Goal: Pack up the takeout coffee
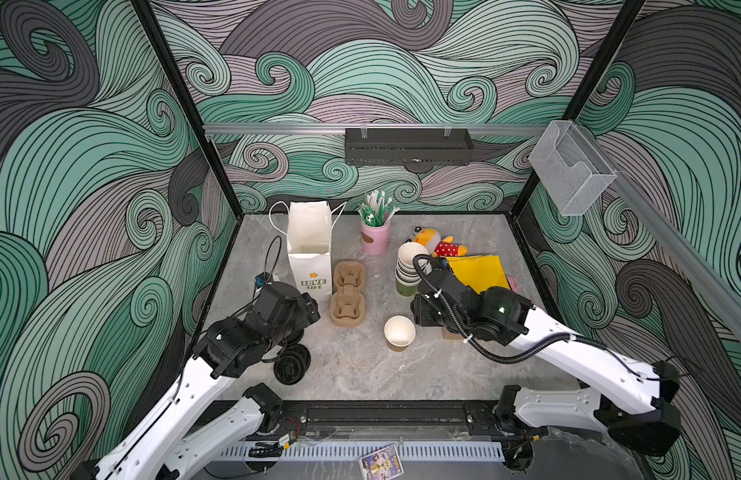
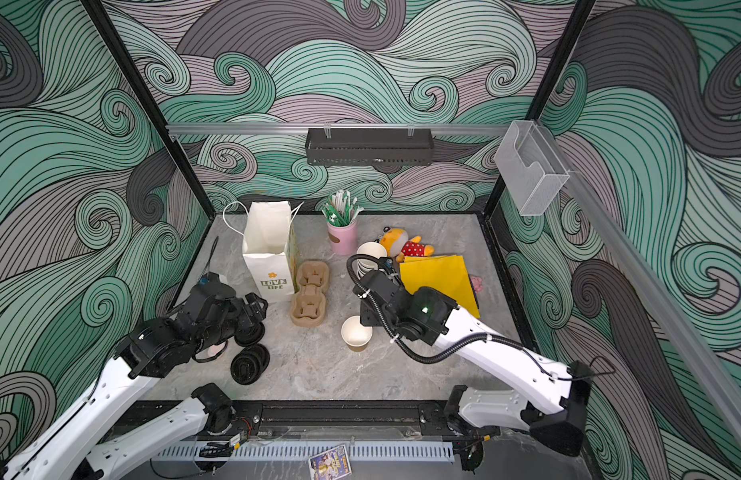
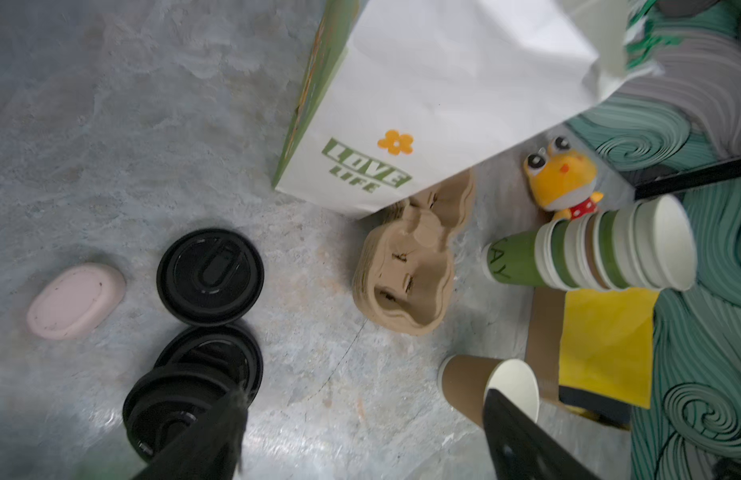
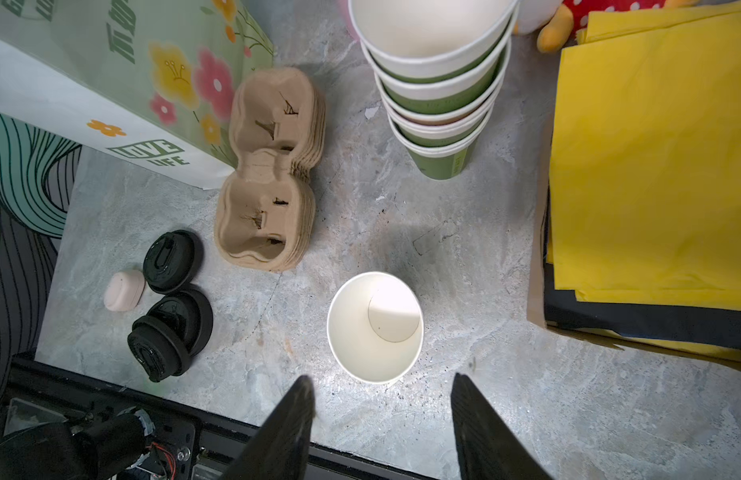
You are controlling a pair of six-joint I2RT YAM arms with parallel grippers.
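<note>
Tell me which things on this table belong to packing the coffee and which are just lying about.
For the job: brown cup, black lids, pulp carrier, paper bag, cup stack.
Just lying about: plush toy, yellow sheets, pink case, probably the pot of straws.

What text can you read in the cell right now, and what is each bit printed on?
"LOVE LIFE": green print on the front of the white paper bag.
"AY": end of a word on the lowest green cup of the cup stack; the rest is hidden.
Green lettering on the bag's flowered side: cut off, unreadable.
Printed card in front of the table: too small to read.
</note>
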